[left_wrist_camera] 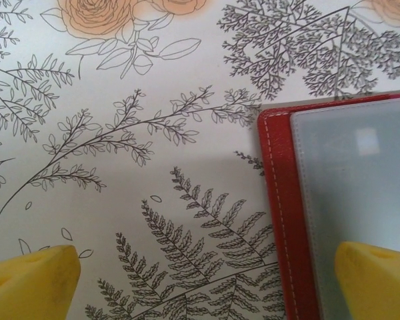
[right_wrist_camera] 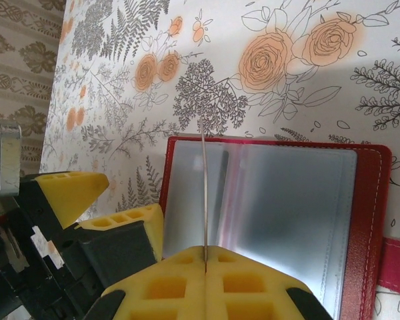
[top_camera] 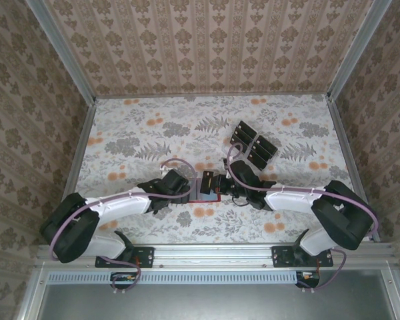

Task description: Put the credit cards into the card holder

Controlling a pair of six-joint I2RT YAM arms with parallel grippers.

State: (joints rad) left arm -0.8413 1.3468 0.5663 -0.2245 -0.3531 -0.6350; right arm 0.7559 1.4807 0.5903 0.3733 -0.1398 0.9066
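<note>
**Floral desk, card holder open between both pincers**

Printed ferns and orange roses cover the desk (top_camera: 140,133) under my arms. My right pincer (right_wrist_camera: 205,257) is pinched tight on a credit card (right_wrist_camera: 204,193). I see the card edge-on, as one thin line rising from between my yellow fingertips (right_wrist_camera: 167,287). It is held tilted over the open card holder (right_wrist_camera: 370,220), above the clear sleeve (right_wrist_camera: 287,200) and toward one end of it. Whether its far edge touches the sleeve I cannot tell. At the holder's other end a red snap tab (right_wrist_camera: 397,267) sticks out onto the desk.

My left pincer (left_wrist_camera: 203,287) is spread wide and grips nothing. One of its yellow pads (left_wrist_camera: 377,280) sits over the holder's sleeve and the other over bare desk print, with the stitched red border running between them.

From above, the card holder (top_camera: 203,198) lies flat toward the near middle of the desk. The left pincer (top_camera: 183,189) is at its left side and the right pincer (top_camera: 219,185) at its right. The other credit cards (top_camera: 253,143), dark rectangles in a loose cluster, lie farther back and to the right, well apart from the holder. Patterned walls (top_camera: 207,47) close the desk in on three sides.
</note>
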